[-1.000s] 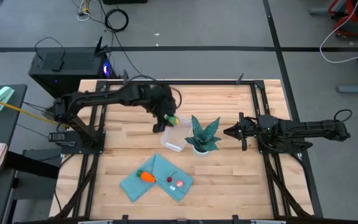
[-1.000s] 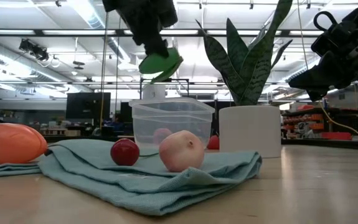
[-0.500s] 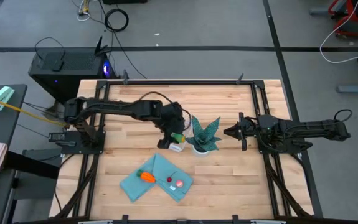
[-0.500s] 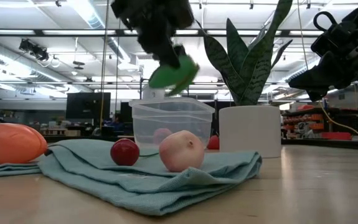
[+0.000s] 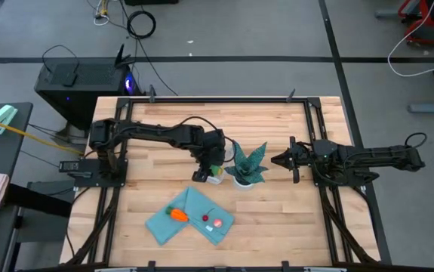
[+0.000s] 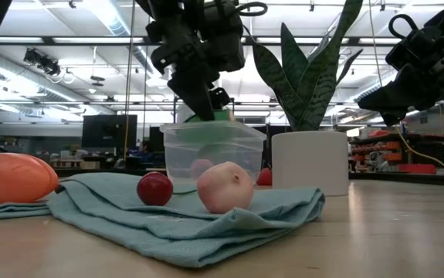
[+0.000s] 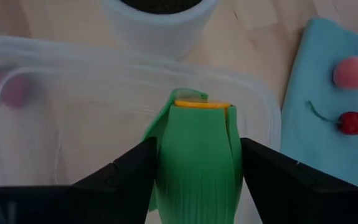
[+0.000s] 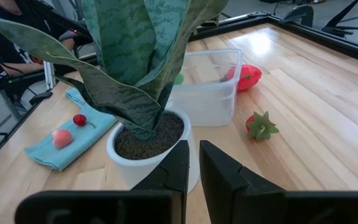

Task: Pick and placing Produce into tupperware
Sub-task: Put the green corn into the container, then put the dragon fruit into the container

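My left gripper (image 6: pixel 201 99) is over the clear tupperware (image 6: pixel 214 150) and shut on a green toy piece with a yellow-orange end (image 7: pixel 194 155). The tupperware stands on the table just left of the potted plant (image 5: pixel 247 162), behind the teal cloth (image 5: pixel 190 215). On the cloth lie an orange carrot-like piece (image 5: pixel 178 214), a red cherry (image 6: pixel 154 188) and a pink peach (image 6: pixel 225 187). My right gripper (image 5: pixel 281 160) waits, shut, to the right of the plant. My left gripper pinches the green piece by its two long sides (image 7: pixel 166 163) between its two fingers. The fingers come from above, pointing down, and lie along the piece. The piece's yellow-orange end (image 7: pixel 202 104) points down into the tupperware's opening. The piece hangs at rim height (image 6: pixel 210 117).
A red round toy (image 8: pixel 247 76) lies beside the tupperware's far side and a small strawberry (image 8: pixel 261 126) lies on the wood near the plant pot (image 8: pixel 150 152). The plant's tall leaves stand close beside the left gripper. Bare wood lies right of the cloth.
My left gripper has carried the green piece toward the table's near edge and a little right, then down. The piece was above and behind the tupperware. It now hangs at the tupperware's rim, turned from tilted to pointing down. My right arm has kept still.
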You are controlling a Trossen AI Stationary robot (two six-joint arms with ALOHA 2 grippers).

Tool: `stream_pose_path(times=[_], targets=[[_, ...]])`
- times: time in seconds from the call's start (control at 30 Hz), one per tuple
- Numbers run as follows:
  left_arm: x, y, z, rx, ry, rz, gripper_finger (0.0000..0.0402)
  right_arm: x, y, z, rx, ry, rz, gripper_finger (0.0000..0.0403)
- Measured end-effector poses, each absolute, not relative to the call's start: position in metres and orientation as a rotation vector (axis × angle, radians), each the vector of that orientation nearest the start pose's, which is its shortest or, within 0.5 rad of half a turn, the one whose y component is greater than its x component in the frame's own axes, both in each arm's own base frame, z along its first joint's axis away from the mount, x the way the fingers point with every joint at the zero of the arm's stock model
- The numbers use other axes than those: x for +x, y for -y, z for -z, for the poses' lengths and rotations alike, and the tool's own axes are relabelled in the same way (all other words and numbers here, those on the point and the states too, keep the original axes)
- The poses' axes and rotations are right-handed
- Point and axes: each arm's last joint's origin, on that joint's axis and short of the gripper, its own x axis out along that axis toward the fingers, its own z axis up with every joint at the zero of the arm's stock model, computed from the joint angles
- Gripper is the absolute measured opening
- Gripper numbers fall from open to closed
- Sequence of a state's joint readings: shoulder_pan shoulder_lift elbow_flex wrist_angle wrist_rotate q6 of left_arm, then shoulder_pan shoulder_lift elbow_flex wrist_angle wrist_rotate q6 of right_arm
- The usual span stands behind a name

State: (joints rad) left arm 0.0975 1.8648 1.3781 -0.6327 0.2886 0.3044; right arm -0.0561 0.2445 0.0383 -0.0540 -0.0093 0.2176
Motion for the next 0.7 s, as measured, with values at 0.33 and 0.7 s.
stream_pose_path(times=[0.33, 0.7], targets=[[0.381, -0.029, -0.209, 0.046, -1.064, 0.342, 0.027, 0.109, 0.006, -0.151, 0.225, -0.255, 0.074, 0.0045], [0.38, -0.035, -0.244, 0.233, -1.189, 0.218, 0.0254, 0.109, 0.006, -0.151, 0.225, -0.256, 0.074, 0.0045]])
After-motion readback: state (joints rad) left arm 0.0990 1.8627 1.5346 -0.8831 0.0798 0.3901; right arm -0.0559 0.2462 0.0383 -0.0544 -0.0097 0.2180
